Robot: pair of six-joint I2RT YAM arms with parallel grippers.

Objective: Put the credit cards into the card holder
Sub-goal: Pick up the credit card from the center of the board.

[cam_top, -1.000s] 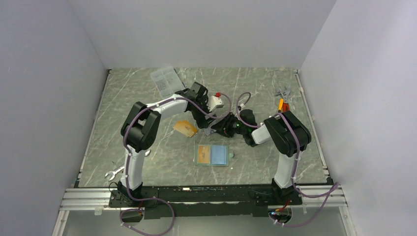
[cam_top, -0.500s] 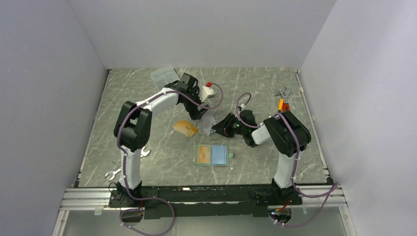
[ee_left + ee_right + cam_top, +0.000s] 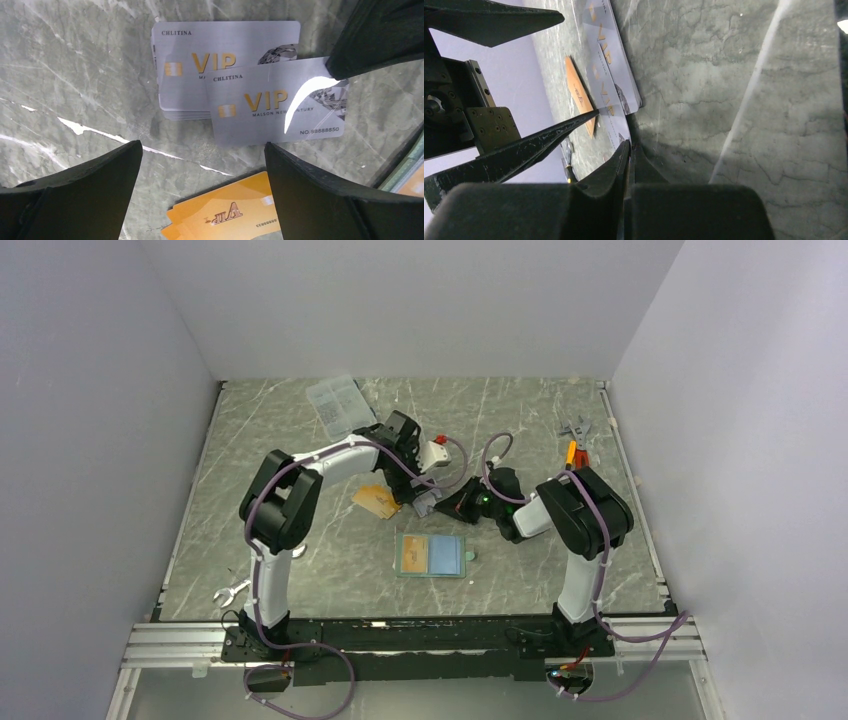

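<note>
Silver credit cards (image 3: pixel 225 60) lie stacked on the marble; one silver card (image 3: pixel 277 107) sits skewed over them, its right corner pinched by my right gripper (image 3: pixel 629 147), which is shut on it. Orange credit cards (image 3: pixel 235 210) lie fanned just below. My left gripper (image 3: pixel 203 147) hovers open over both piles, nothing between its fingers (image 3: pixel 75 195). From above, both grippers meet mid-table, left gripper (image 3: pixel 408 488), right gripper (image 3: pixel 442 505). The card holder (image 3: pixel 432 555) lies open in front of them, blue inside with an orange patch on its left half.
A clear compartment box (image 3: pixel 335 405) sits at the back left. Orange-handled pliers (image 3: pixel 572 440) lie at the back right, a wrench (image 3: pixel 232 590) at the front left. Walls enclose the table on three sides.
The right gripper's jaws have shut on the silver card's corner. The left arm pulled back toward the clear box, then returned over the cards, still open.
</note>
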